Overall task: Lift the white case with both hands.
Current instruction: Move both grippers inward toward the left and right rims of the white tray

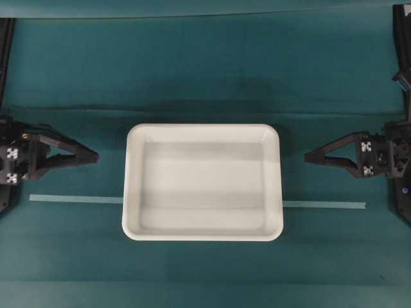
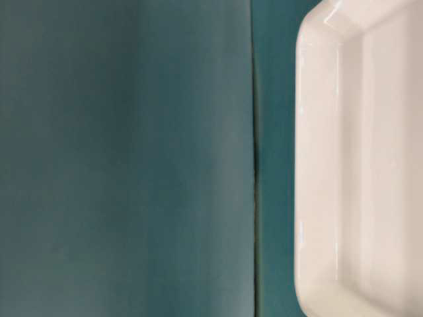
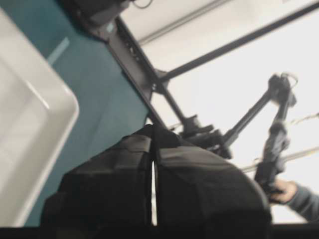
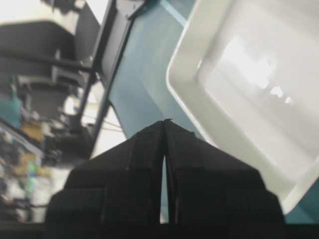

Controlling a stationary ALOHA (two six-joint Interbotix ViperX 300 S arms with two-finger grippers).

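R gripper point(image 4: 165, 124) fingertips together, clear of white case point(image 4: 259, 89) rim.

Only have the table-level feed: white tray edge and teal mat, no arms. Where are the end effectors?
Observer: Overhead, the left end effector sits left of the white case, the right end effector to its right, neither touching it.
Operator: Open or shut?
Observer: Both shut; the wrist views show each pair of fingers together at the tips.
Operator: Anything in the case?
Observer: Nothing shows in it overhead.
Operator: Anything under it?
Observer: A pale tape strip runs across the mat and passes beneath it.
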